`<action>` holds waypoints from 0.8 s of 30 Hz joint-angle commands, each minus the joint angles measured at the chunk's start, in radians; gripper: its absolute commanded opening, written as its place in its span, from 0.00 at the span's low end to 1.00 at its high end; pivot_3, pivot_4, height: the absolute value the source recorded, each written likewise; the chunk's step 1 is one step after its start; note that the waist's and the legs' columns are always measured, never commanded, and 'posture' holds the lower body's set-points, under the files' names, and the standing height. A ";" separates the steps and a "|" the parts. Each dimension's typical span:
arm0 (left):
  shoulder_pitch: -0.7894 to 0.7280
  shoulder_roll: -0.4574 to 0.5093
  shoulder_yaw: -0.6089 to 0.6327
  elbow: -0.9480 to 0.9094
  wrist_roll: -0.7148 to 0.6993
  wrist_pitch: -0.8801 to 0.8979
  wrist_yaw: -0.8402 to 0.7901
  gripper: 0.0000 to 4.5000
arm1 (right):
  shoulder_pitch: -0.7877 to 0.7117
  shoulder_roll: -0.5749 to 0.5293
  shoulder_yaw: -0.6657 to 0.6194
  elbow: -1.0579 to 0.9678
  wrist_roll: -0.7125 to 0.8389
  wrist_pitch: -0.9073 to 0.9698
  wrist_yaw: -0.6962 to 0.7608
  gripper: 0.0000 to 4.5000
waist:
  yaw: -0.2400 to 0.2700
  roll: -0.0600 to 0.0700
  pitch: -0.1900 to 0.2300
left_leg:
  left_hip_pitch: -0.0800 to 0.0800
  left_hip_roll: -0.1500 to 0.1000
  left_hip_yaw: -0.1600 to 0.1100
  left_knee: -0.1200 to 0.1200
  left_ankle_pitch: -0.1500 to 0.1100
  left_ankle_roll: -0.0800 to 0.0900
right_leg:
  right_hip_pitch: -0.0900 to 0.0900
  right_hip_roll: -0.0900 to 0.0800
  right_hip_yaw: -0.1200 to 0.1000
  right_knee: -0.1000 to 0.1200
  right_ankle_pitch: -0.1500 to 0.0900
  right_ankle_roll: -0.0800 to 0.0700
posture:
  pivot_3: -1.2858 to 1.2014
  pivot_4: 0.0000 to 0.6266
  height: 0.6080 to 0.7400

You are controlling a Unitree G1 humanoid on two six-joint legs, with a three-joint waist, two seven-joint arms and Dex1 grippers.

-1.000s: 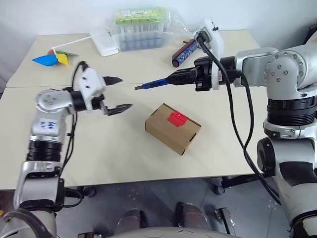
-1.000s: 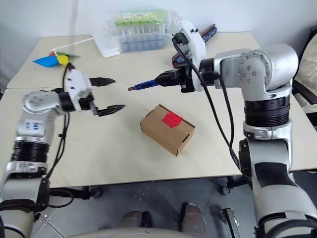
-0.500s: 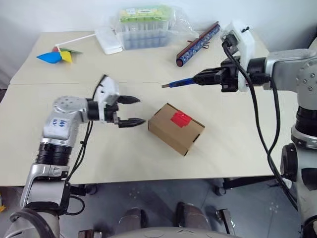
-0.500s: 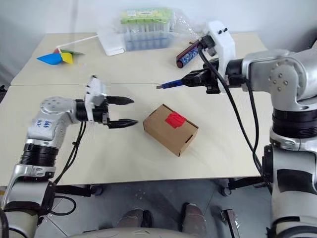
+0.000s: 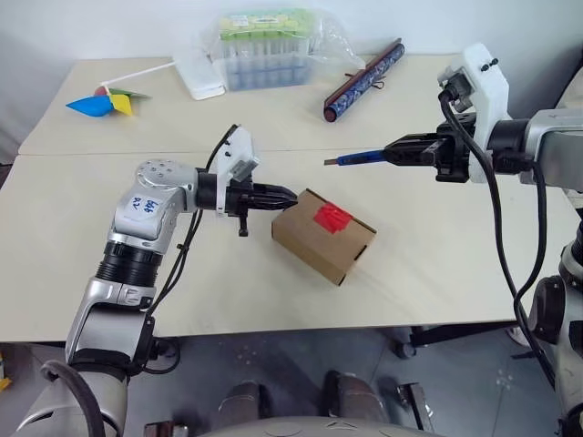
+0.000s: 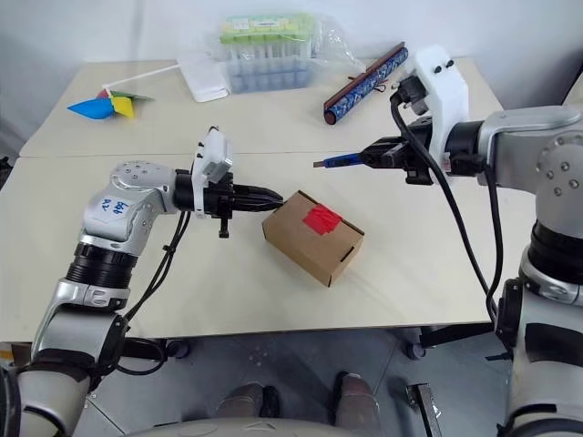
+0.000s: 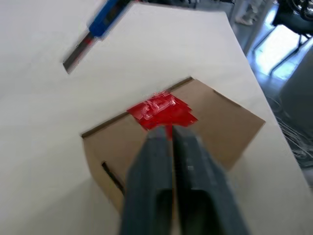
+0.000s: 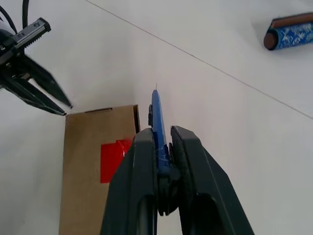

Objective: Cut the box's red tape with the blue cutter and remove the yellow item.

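Your left claw (image 5: 290, 196) has its two black fingers pressed together, nothing between them, and its tips sit right at the near upper corner of the box (image 5: 323, 237); whether they actually touch the cardboard, you cannot tell from the head views. The left wrist view looks along those closed fingers (image 7: 151, 181) straight over the box top toward the red tape (image 7: 164, 110). The box lies on the table (image 5: 228, 291) near its middle, turned at an angle to the table edge, flaps closed, with the red tape (image 5: 332, 217) crossing the top seam and looking whole. Your right claw (image 5: 393, 150) is clamped on the blue cutter (image 5: 357, 158), holding it by its rear end so the body sticks out toward your left, roughly level, with a short grey blade tip at the free end. The cutter hangs in the air above the table, beyond the box and apart from it; the right wrist view shows the blue cutter (image 8: 157, 122) running out between the gripping fingers, with the box and its red patch off to one side. Farther back on the table lie a dark patterned roll (image 5: 364, 79), a clear plastic case of tubes (image 5: 264, 50), a white flat piece (image 5: 197, 79) and a blue-yellow pinwheel (image 5: 100, 102) on a white stick.
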 commanded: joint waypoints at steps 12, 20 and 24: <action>-0.088 -0.012 -0.126 0.048 0.109 0.060 -0.041 0.00 | 0.031 -0.017 -0.010 -0.074 0.039 -0.002 -0.019 0.03 | 0.014 0.000 0.000 | 0.000 0.000 0.000 0.000 0.000 0.000 | 0.000 0.000 0.001 0.000 0.000 0.000 | 0.52 0.24 1.00; -0.094 -0.024 -0.171 0.094 0.164 0.036 -0.048 0.00 | 0.036 -0.044 0.053 -0.077 0.042 -0.016 0.004 0.03 | 0.017 0.000 0.000 | 0.000 0.000 0.001 0.001 0.000 0.000 | 0.000 0.000 0.000 0.000 0.000 0.000 | 0.52 0.24 1.00; -0.101 -0.030 -0.179 0.111 0.174 0.034 -0.060 0.00 | 0.048 -0.045 0.082 -0.077 0.039 -0.032 0.010 0.03 | 0.018 0.000 0.000 | 0.000 0.000 0.001 0.002 0.000 0.000 | 0.000 0.000 0.001 0.001 0.000 0.000 | 0.52 0.24 1.00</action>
